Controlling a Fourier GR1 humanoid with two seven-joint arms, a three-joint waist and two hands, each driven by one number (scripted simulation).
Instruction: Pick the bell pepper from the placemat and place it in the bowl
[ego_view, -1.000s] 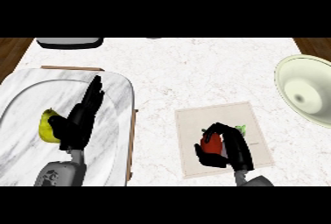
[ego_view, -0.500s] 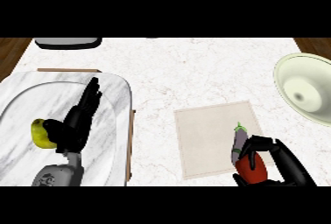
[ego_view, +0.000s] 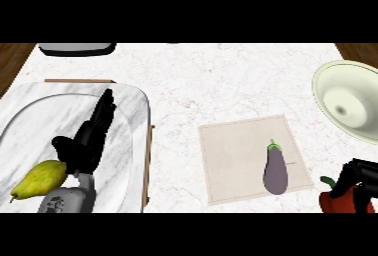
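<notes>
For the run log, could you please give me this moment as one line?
right hand: shut on bell pepper, off placemat | bowl: empty | eggplant: on placemat | left hand: open

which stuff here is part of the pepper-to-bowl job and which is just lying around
Job:
red bell pepper, held in the right hand
placemat
bowl

Lying about:
eggplant on the placemat
pear
marble tray under the open left hand

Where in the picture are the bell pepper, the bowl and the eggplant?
bell pepper (ego_view: 332, 199): head view, its red body beside the right hand.
bowl (ego_view: 328, 86): head view, its pale left rim.
eggplant (ego_view: 275, 172): head view, middle of its purple body, on the placemat.
</notes>
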